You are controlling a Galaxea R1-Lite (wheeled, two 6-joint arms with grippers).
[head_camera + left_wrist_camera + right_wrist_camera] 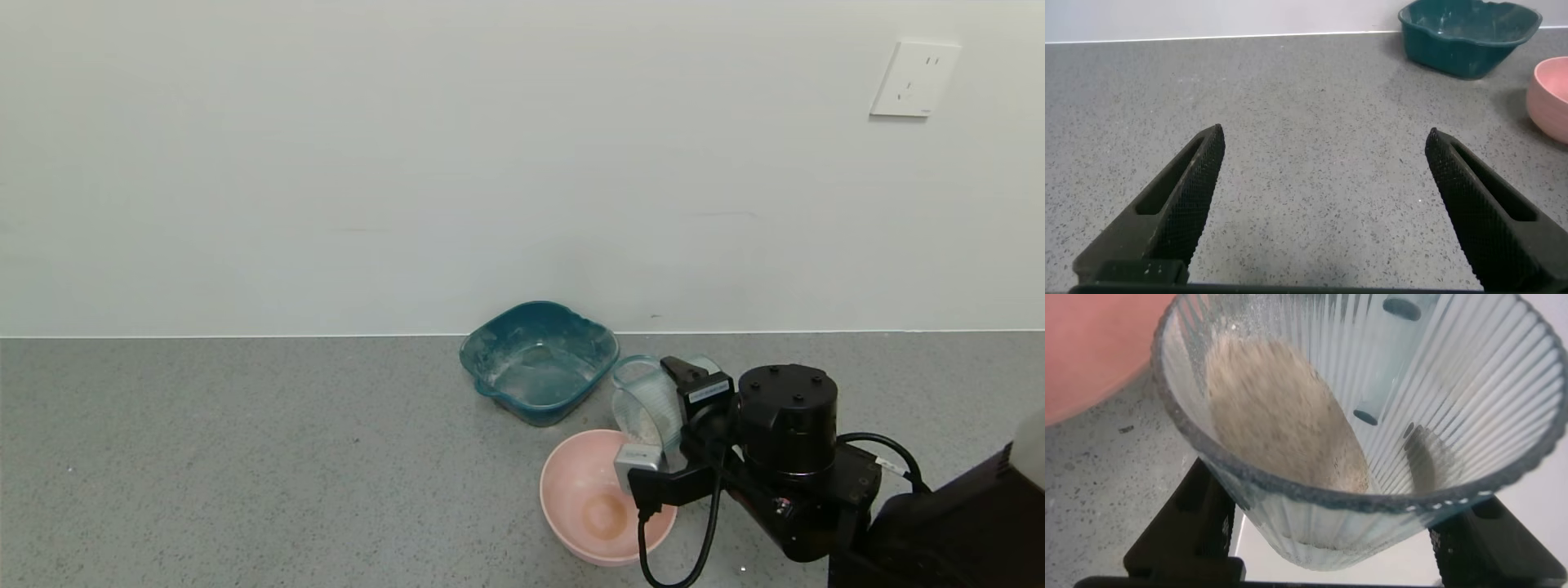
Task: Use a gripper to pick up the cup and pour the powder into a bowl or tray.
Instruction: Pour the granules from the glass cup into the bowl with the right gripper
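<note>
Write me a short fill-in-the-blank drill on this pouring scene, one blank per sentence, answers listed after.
1. The right end effector holds the ribbed cup tilted above the ____ bowl.
2. The powder is still inside the ____.
3. Behind the bowl, near the wall, sits a dark ____ tray dusted with white.
4. The left end effector hangs over bare countertop with its jaws ____.

Answers: pink; cup; teal; open
</note>
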